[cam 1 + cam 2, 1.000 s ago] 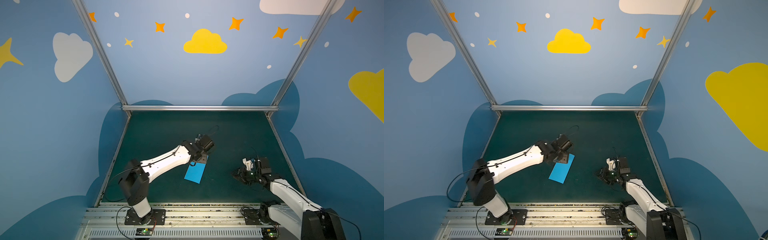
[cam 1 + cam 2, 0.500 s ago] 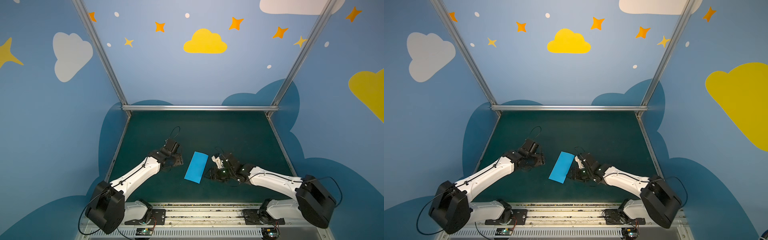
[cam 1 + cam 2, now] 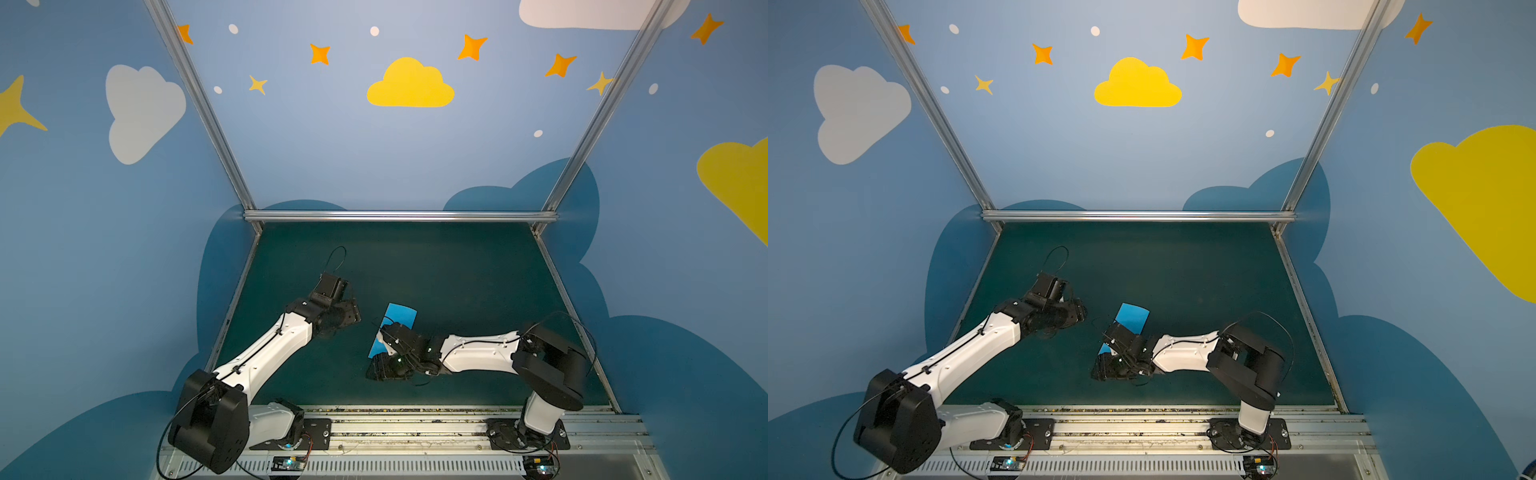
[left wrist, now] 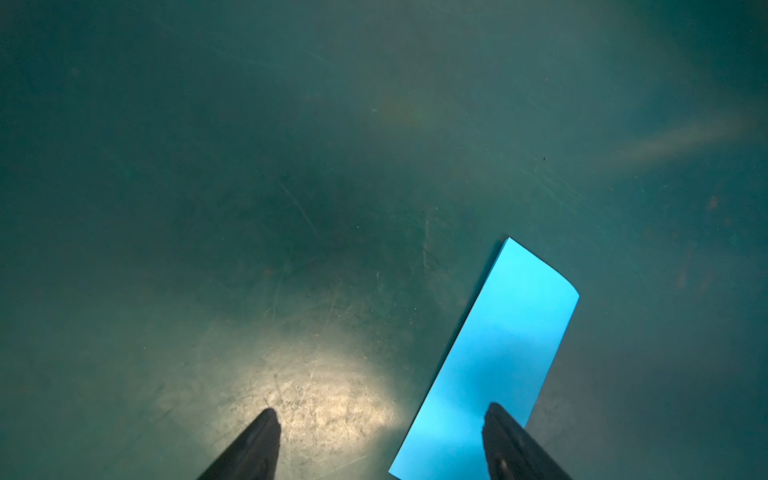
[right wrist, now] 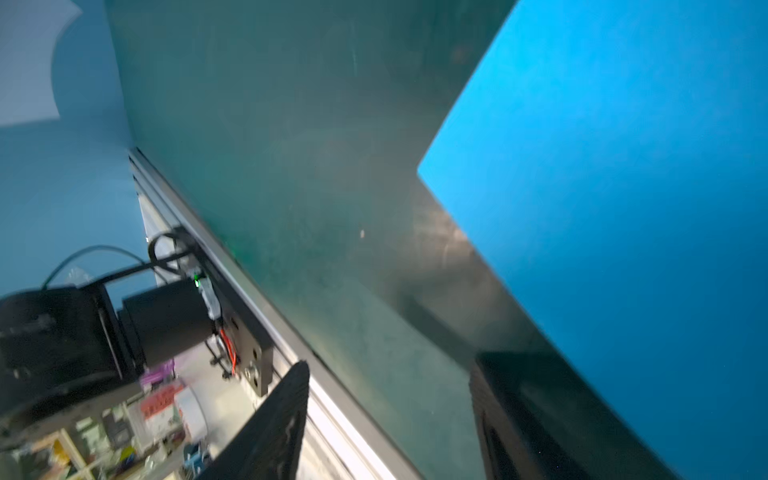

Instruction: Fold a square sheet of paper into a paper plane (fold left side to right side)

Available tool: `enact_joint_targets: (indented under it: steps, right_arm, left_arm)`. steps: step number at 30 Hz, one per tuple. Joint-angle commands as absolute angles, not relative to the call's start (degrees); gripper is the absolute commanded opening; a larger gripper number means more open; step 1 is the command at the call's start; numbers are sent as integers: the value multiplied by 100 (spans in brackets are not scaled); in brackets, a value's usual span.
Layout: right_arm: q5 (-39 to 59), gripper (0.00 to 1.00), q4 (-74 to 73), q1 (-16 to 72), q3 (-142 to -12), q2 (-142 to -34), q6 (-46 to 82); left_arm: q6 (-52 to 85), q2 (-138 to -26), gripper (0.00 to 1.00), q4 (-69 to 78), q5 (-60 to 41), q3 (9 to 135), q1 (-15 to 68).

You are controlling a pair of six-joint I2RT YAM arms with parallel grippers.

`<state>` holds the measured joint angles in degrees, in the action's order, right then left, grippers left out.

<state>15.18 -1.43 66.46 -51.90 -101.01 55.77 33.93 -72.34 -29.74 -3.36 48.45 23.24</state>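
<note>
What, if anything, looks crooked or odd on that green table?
Only small things. The folded blue paper lies slanted across the green mat, and in the left wrist view one short edge looks curved rather than flat. The mat is scratched. Nothing looks torn or spilled.

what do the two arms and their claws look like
Both the left arm and right arm have smooth white links between bulky black joint housings, on black base plates. A thin black cable runs along each and loops free in places. The left claw and right claw are black with two tapered fingers; the right one's look ribbed.
</note>
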Motion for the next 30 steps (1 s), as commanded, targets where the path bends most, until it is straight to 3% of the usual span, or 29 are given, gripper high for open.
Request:
enact_joint_targets:
  steps: [1,12,21,24,30]
  right_arm:
    - [1168,63,-136,6531,-5071,-10124,5650]
    - [1300,61,-134,5470,-4318,-9443,5384]
    - [1394,58,797,4895,-4077,-8016,5099]
    - [1565,52,904,4446,-4197,-8025,4887]
    - [2048,19,1099,4095,-5016,-8850,4382]
  left_arm:
    - [3286,-7181,78,-2962,-438,4773,2295]
    - [3331,-7094,79,-2787,-953,4551,2302]
    - [3825,-6978,82,-1877,-2049,3839,2312]
    - [3959,-7043,82,-1619,-2135,3716,2354]
    - [4114,-7374,83,-1230,-2308,3712,2460]
